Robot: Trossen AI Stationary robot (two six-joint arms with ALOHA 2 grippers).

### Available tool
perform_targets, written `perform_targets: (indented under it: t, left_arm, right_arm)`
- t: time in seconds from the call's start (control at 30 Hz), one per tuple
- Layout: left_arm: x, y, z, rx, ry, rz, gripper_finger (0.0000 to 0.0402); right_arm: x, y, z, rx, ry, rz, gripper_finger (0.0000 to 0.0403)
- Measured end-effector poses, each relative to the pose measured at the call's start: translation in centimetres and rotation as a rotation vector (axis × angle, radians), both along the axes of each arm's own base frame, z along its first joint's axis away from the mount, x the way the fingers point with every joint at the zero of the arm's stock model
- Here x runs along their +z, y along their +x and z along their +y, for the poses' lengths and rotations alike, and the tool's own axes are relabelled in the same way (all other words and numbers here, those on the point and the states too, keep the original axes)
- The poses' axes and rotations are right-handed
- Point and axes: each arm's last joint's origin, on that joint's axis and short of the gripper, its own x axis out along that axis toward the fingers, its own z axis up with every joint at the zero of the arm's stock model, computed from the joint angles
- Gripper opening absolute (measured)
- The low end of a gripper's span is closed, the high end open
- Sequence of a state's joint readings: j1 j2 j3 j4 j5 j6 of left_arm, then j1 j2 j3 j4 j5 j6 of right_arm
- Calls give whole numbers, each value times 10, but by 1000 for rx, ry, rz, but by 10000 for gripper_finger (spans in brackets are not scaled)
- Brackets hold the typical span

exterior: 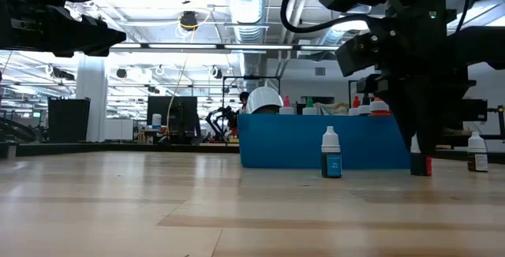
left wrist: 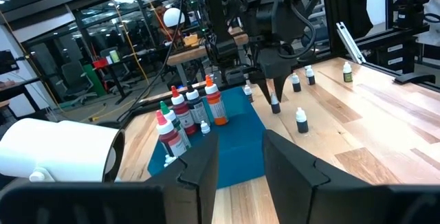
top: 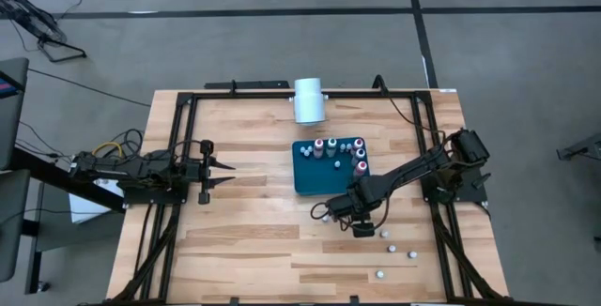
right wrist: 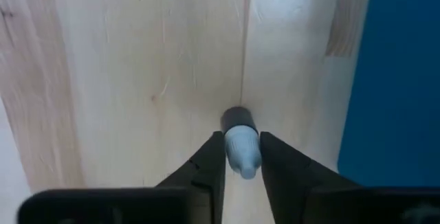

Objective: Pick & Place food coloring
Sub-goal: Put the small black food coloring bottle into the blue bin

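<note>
My right claw (right wrist: 242, 157) is pinching the white cap of one small food coloring bottle (right wrist: 240, 141) standing on the table directly below it — I should lift straight up, so it does not tip.

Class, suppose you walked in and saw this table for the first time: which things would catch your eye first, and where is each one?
Probably the dark teal tray in the table's middle, with small white-capped bottles standing along its far side. Just in front of it, the right end effector points down with its fingers closed on one bottle standing on the wood. A white cylinder lies at the far edge, and the left end effector waits open at the left.
</note>
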State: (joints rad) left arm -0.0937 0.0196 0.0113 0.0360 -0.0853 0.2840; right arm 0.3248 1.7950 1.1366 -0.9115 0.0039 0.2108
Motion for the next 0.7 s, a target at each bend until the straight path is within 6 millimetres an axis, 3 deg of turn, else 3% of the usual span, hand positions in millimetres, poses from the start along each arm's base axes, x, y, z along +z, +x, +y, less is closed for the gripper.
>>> perform_targets:
  t: [0.4,0.7]
  left_arm:
    - [0,0,0,0,0,0,105]
    - [0,0,0,0,0,0,105]
  right_arm:
    - [7,2,2,67,34,-21,57]
    - [37,9,5,213,78,-86,57]
